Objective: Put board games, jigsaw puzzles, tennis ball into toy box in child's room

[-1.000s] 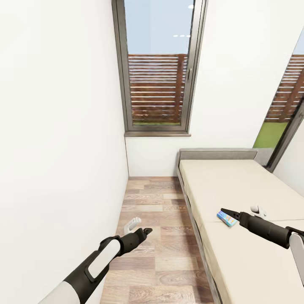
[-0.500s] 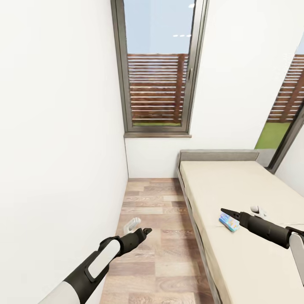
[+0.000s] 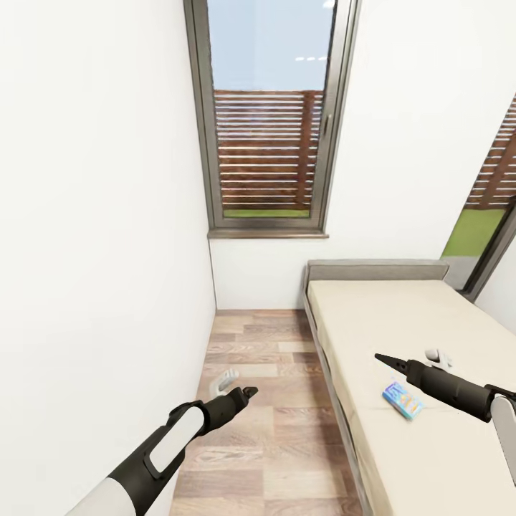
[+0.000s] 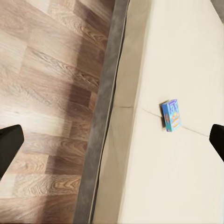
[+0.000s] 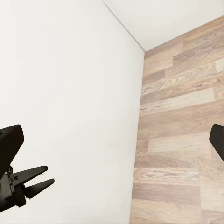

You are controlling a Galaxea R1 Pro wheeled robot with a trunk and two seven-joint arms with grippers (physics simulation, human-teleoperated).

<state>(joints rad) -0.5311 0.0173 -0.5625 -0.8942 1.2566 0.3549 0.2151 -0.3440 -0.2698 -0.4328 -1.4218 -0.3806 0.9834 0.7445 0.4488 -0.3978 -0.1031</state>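
Note:
A small blue board game lies flat on the beige mattress of the bed, near its floor-side edge. The left wrist view shows the same blue box on the mattress beyond the grey bed frame. My right gripper hovers over the bed just above and left of the box, open and empty. My left gripper hangs over the wood floor beside the bed, also open and empty, and it appears in the right wrist view against the white wall.
A white wall runs close along my left. A strip of wood-plank floor lies between the wall and the bed. A tall dark-framed window stands ahead, with the low grey headboard under the far wall.
The whole picture has shifted: the camera has moved forward, so the blue box now sits lower and further right in view. Both arms hold the same pose.

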